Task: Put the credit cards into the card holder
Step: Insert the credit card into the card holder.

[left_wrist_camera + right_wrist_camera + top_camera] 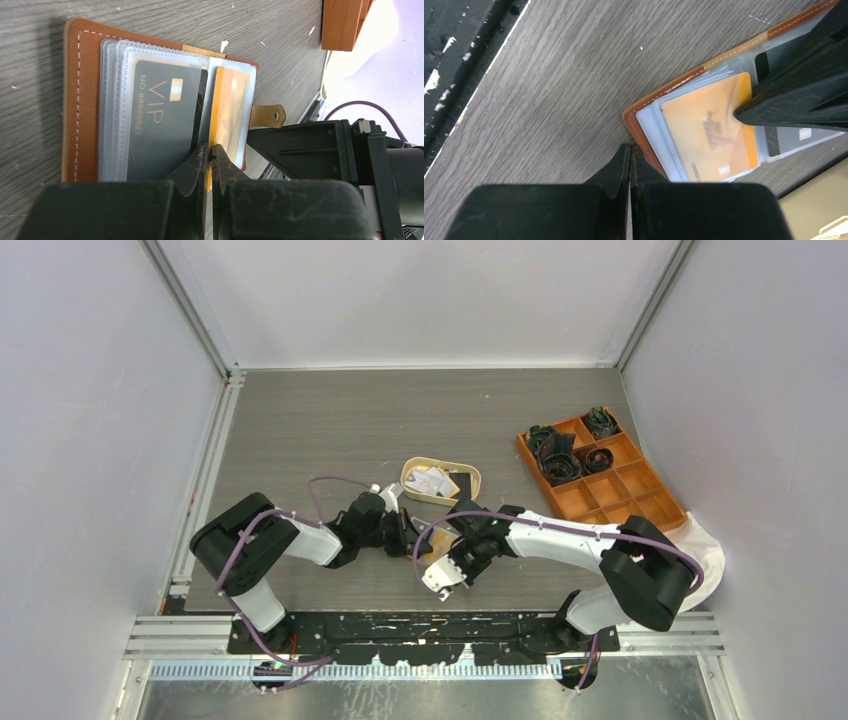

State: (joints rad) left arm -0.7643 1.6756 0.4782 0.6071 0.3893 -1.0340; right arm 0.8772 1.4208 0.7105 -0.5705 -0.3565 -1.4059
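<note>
The brown leather card holder (82,100) lies open on the table, its clear sleeves facing up. A dark grey VIP credit card (160,120) sits in a left sleeve, and an orange credit card (230,110) lies in the right-hand sleeves. My left gripper (210,150) is shut on the near edge of the orange card. In the right wrist view my right gripper (630,150) is shut just outside the card holder's stitched outer edge (639,125), beside the orange card (709,130). The snap strap (267,115) sticks out free. More cards lie in the cream tray (441,480).
An orange compartmented box (600,480) with dark rolled items stands at the right, and a white cloth (705,560) lies beside it. Both arms meet close together over the card holder (437,545) near the table's front edge. Walls enclose the table on three sides.
</note>
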